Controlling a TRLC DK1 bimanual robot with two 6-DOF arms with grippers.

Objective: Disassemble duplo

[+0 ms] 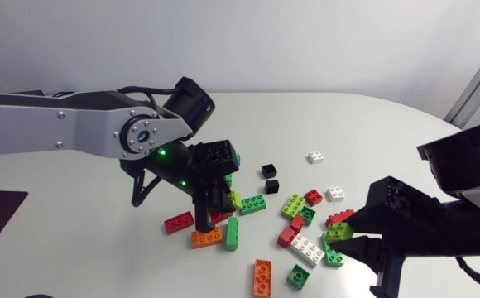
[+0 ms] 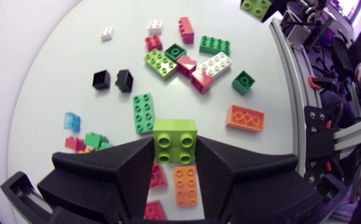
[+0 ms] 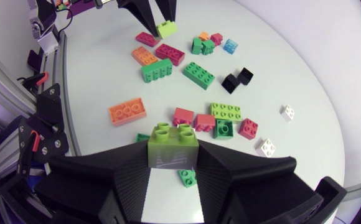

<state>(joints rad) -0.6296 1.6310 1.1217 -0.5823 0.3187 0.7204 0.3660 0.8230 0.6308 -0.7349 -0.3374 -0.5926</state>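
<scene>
The left end effector [image 2: 175,158] and right end effector [image 3: 173,163] are each pinching a lime brick [image 2: 175,138]. Likely light, stiff, slick: grip flat sides.

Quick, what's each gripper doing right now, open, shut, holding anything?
Left gripper: closed on a lime brick.
Right gripper: closed on the other lime brick.
</scene>
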